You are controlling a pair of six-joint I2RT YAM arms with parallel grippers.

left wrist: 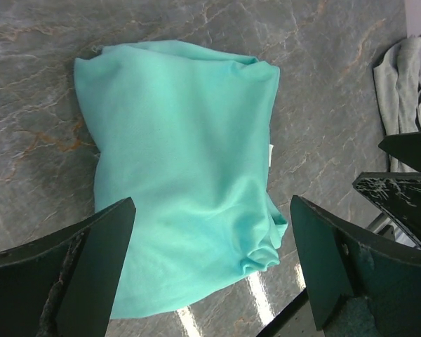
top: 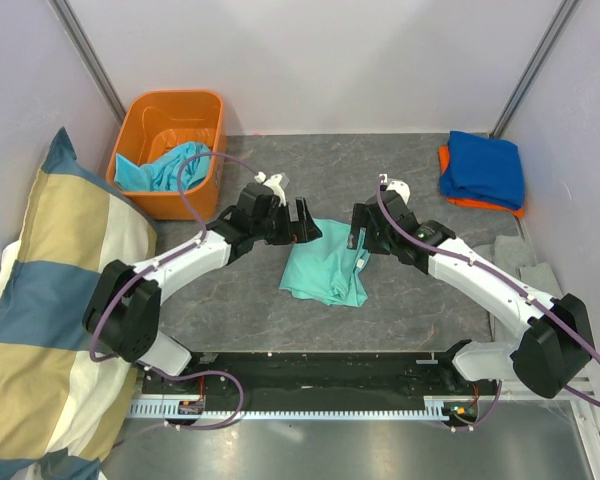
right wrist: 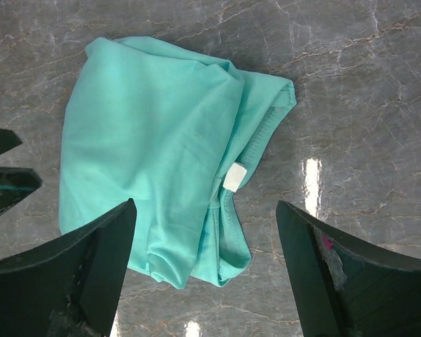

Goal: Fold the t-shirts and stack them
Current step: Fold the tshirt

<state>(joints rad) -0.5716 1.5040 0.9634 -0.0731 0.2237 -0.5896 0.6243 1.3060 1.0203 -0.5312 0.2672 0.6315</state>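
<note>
Left gripper [left wrist: 210, 207] and right gripper [right wrist: 205, 205] both spread wide, nothing held. Both hang over the crumpled mint-teal t-shirt [top: 325, 268], which lies mid-table [top: 230, 290].

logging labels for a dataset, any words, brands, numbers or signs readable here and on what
No text can be read in any view.
White tag on the mint t-shirt: shows no legible print; blank or too small to tell.
Orange bin: no label or marking visible.
</note>
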